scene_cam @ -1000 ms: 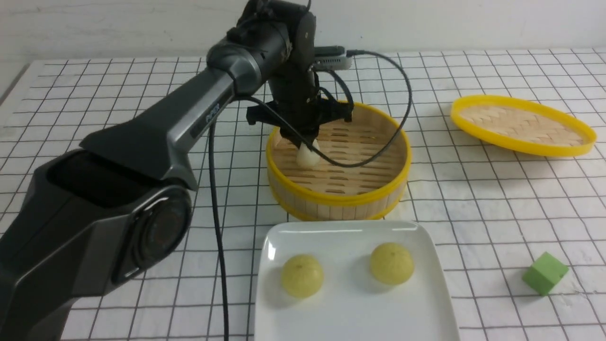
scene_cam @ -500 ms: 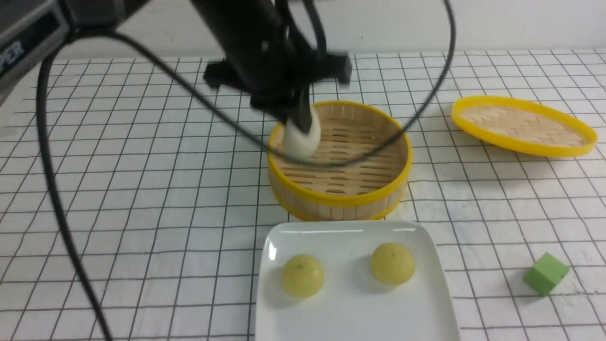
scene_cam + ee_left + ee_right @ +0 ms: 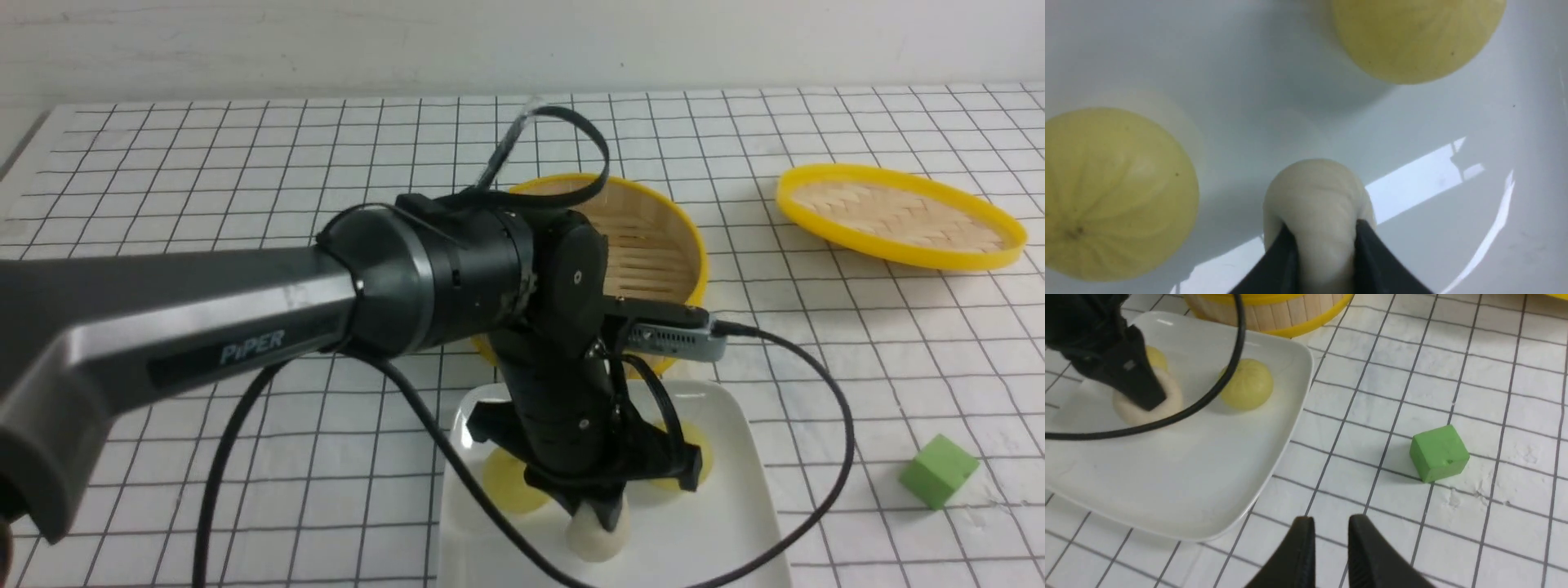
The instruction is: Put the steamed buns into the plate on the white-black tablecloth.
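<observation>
The left gripper pinches the off-white steamed bun, which rests on the white plate at six o'clock from the gap between two yellow buns. The right gripper hangs narrowly parted, empty.

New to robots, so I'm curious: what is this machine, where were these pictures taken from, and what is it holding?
A robot with two arms, each ending in a two-fingered gripper. One picture looks forward from between the arms; the others come from wrist cameras. On the checked tablecloth lie a white plate, a bamboo steamer, its lid and a green cube. The left gripper pinches an off-white bun on the plate, beside two yellow buns. The right gripper is slightly open, empty.
</observation>
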You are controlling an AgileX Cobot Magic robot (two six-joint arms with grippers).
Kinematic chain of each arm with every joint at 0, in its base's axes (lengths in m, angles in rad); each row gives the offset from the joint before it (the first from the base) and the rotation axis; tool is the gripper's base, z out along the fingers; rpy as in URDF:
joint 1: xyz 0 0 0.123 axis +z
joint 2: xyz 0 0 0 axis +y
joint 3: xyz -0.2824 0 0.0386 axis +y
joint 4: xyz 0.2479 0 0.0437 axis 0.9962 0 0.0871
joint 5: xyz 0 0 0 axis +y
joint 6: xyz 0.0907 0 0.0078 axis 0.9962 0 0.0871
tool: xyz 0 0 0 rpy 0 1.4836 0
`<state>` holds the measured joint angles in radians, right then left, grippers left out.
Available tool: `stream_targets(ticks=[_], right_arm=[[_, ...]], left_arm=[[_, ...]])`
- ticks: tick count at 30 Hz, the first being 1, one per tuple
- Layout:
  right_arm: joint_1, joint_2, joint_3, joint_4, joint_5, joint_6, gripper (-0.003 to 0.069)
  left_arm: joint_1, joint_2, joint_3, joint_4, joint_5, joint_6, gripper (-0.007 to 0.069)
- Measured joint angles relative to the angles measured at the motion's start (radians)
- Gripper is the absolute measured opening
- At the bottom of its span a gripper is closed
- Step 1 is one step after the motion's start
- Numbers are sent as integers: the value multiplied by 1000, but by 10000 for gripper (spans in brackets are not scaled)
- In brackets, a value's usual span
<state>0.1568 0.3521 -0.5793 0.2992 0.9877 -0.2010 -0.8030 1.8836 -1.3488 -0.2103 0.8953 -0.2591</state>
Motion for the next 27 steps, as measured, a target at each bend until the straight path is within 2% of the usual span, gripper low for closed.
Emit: stream_targets(ticks=[4,6,9,14,18,23,27], right_arm=[[0,-7,-122,-70,142,74,93],[0,-30,-147,-109,189,102,31],[0,-84,-143,-139,213,129,-13],[0,-213,-134,-172,226,194,-15],[0,-317,-134,-205,238,211,-15],[0,-373,-118,-232,215,214,-13],[0,-374,27,-210,-29,217,-11]], left_arm=[[0,0,0,3,-56,0,319],[0,0,0,20,-100,1,379],[0,-2,-6,31,-112,1,433],[0,-28,-13,34,-93,0,461],[0,-55,-30,68,-114,19,460],[0,-100,-67,138,-110,18,398],[0,-154,-98,202,-66,20,230]])
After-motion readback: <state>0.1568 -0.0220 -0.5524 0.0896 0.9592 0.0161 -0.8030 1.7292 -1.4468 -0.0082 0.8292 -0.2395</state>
